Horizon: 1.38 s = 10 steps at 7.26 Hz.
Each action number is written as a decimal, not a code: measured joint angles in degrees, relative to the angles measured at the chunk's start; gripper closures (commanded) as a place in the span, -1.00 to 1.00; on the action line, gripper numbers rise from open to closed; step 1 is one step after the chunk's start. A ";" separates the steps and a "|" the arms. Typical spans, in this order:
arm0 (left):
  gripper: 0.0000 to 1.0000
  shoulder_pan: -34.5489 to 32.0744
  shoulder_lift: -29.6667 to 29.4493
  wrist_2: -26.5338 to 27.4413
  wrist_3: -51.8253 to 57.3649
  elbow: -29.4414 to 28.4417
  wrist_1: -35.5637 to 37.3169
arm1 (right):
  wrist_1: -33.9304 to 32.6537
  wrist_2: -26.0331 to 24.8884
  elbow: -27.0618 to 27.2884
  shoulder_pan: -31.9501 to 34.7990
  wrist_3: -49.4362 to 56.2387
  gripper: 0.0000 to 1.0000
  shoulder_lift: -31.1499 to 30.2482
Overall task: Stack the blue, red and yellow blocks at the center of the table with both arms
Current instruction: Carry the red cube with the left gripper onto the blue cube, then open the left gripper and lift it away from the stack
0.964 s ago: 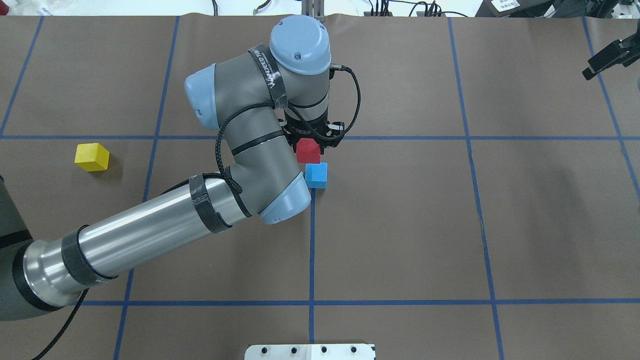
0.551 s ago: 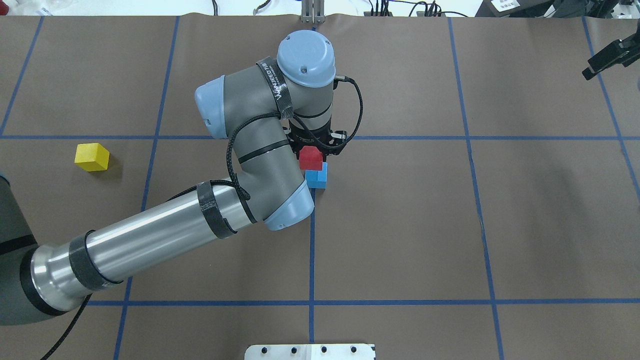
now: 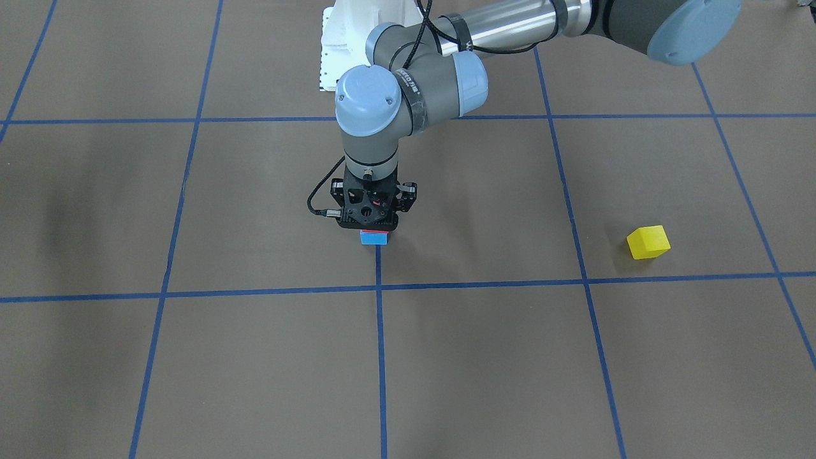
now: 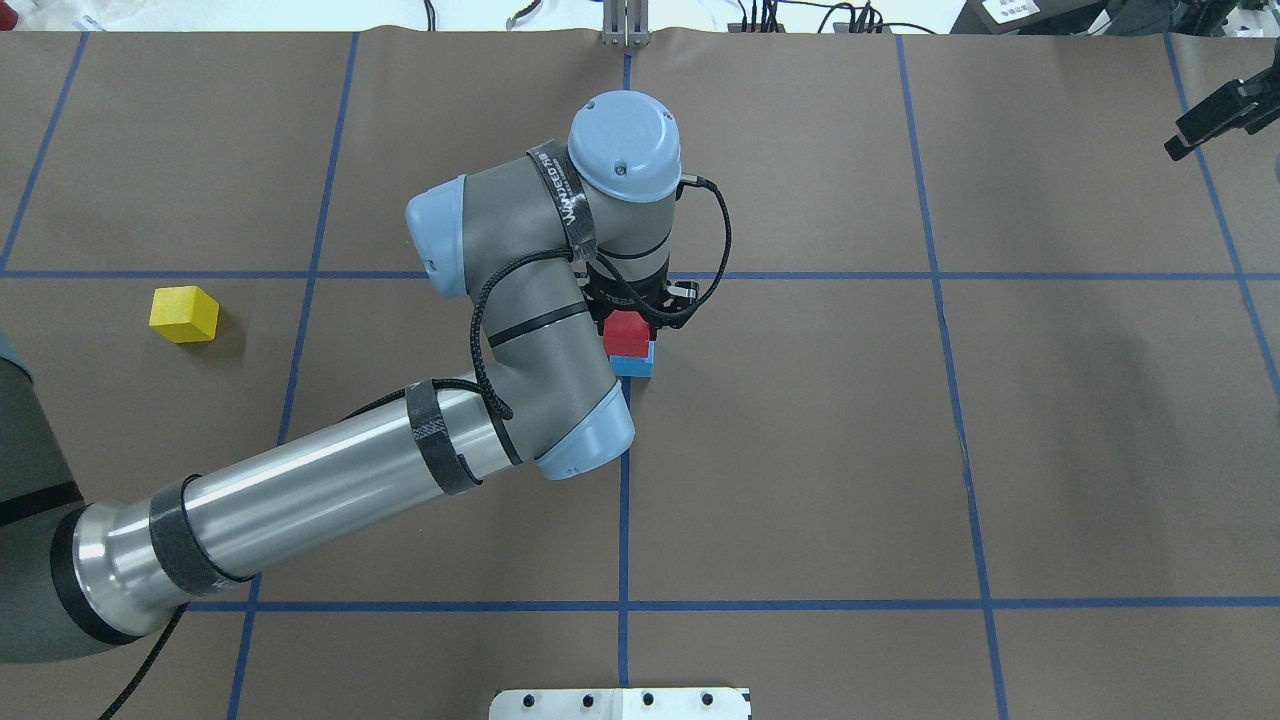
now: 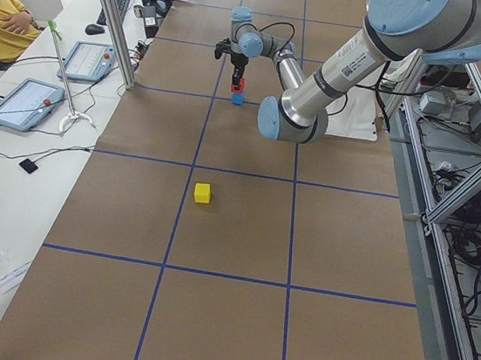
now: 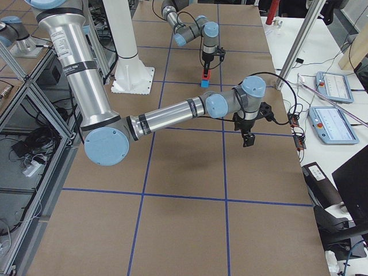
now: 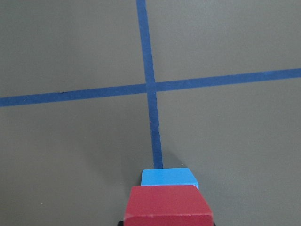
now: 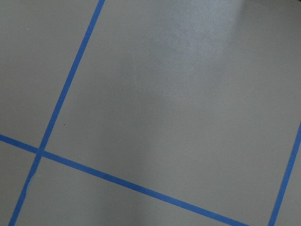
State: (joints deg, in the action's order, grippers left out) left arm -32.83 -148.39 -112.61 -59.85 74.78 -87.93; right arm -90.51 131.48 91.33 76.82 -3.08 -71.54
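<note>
My left gripper [image 4: 630,318] is shut on the red block [image 4: 627,332] and holds it straight over the blue block [image 4: 637,364] at the table's centre, close above or touching; I cannot tell which. The left wrist view shows the red block [image 7: 167,205] covering most of the blue block [image 7: 169,177]. From the front the blue block [image 3: 373,239] and a thin strip of the red block show under the gripper [image 3: 368,224]. The yellow block [image 4: 184,314] lies alone far on the left side. My right gripper [image 4: 1215,115] hangs at the far right edge; I cannot tell if it is open.
Blue tape lines [image 4: 624,500] divide the brown table cover into a grid. The white robot base plate [image 4: 620,703] is at the near edge. Tablets [image 5: 22,100] and a seated person [image 5: 5,19] are beyond the far edge.
My left gripper has carried the red block toward the robot and down, from beside the blue block's far edge to right over it. The yellow block and right arm have not moved.
</note>
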 measured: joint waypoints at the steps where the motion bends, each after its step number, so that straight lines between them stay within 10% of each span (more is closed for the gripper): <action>1: -0.89 0.02 -0.03 0.02 -0.02 -0.04 -0.15 | -0.01 0.00 0.01 0.00 0.00 -0.99 0.00; 6: -0.98 -2.47 1.33 -0.93 0.35 3.01 1.24 | -0.01 0.00 -0.01 0.00 0.00 -0.99 -0.14; 10: -0.98 -21.53 26.06 -13.40 27.81 23.43 5.45 | 0.04 0.00 0.02 0.00 0.00 -0.99 -0.82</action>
State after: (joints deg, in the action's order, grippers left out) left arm -54.35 -122.33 -126.01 -32.05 98.21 -82.48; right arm -90.47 131.49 91.35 76.82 -3.08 -72.36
